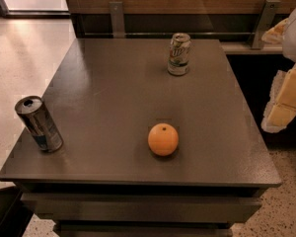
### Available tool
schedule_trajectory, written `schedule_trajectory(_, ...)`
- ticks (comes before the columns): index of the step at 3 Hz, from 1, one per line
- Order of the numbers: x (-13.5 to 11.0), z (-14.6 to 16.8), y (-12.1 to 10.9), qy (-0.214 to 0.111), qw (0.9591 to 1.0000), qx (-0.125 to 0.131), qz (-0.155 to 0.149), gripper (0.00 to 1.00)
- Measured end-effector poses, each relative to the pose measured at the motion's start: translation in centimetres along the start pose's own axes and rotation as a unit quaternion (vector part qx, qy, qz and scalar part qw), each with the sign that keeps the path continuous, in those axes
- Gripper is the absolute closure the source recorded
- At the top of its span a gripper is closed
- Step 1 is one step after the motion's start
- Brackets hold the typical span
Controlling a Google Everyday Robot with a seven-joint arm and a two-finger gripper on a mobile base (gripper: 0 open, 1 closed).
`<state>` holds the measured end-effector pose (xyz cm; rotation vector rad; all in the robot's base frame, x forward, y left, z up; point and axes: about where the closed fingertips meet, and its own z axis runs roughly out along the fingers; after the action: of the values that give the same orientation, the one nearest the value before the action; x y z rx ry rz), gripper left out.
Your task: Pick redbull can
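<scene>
The redbull can (39, 124) is a tall slim silver and blue can with a dark shiny top. It stands near the front left corner of the dark grey table (113, 83). My gripper (284, 102), white and pale yellow, hangs at the right edge of the view, beyond the table's right side and far from the can. It holds nothing that I can see.
A shorter white-and-green soda can (179, 54) stands at the back middle of the table. An orange (163, 139) lies near the front middle. A wooden wall with metal brackets runs behind the table. Light floor lies to the left.
</scene>
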<state>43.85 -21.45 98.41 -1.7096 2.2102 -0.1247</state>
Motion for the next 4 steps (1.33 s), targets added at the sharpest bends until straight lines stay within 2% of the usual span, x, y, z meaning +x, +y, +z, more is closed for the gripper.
schedule_trajectory(1,0.0,0.0,0.0,0.0,1.0,0.0,0.0,0.0)
schedule_trajectory(2,-0.8,0.1,0.4,-0.037,0.9993,-0.003,-0.008,0.0)
schedule_trajectory(3,-2.4,1.4,1.6,-0.129,0.9908,-0.013,-0.036,0.0)
schedule_trajectory(4,-5.8,2.5,3.6,-0.218,0.9731,-0.045,-0.06,0.0)
